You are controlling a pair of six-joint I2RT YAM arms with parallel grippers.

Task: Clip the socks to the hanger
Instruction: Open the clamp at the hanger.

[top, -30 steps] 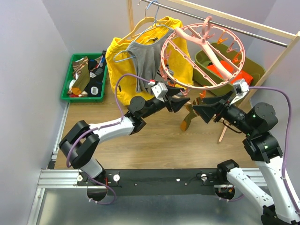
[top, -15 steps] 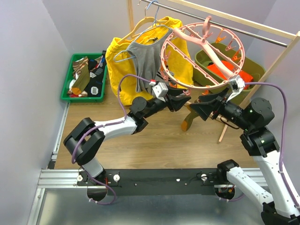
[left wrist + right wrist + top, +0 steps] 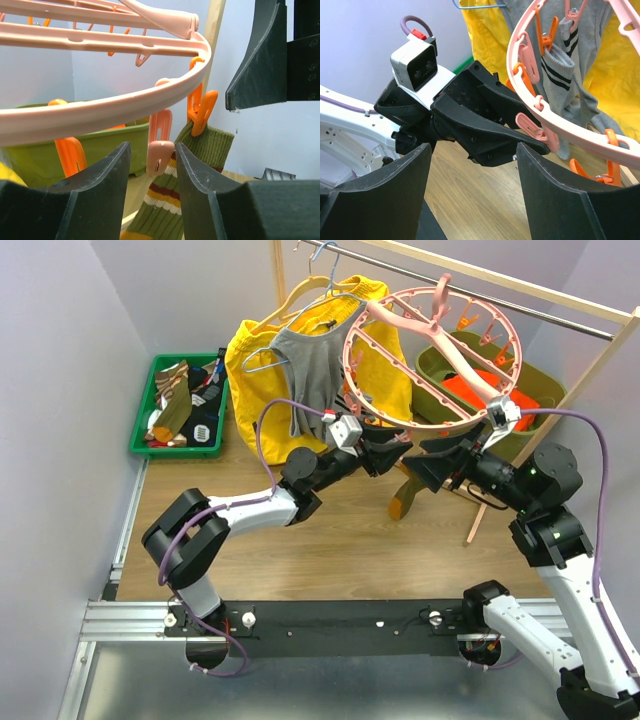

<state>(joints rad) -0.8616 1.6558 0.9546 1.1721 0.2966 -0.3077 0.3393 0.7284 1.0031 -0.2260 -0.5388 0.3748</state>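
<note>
The round pink hanger (image 3: 430, 355) hangs from the rail. An olive sock (image 3: 403, 498) with an orange toe hangs from its near rim. In the left wrist view this sock (image 3: 200, 150) has coloured stripes and is held by an orange clip (image 3: 201, 112). My left gripper (image 3: 398, 450) is closing just under the rim, with a free pink clip (image 3: 160, 147) hanging between its fingers (image 3: 100, 190), untouched. My right gripper (image 3: 432, 462) is open and empty, facing the left one, just right of the hung sock. More socks lie in the green bin (image 3: 180, 405).
A yellow jacket (image 3: 250, 370) and a grey shirt (image 3: 305, 370) hang on coat hangers behind the left arm. A grey striped sock (image 3: 560, 65) is clipped on the ring's left side. An olive bin (image 3: 500, 390) stands at the back right. A slanted wooden rack post (image 3: 560, 425) stands beside my right arm.
Both grippers have moved only slightly at the near rim of the hanger. The left gripper has reached further right, up to the pink clip.
</note>
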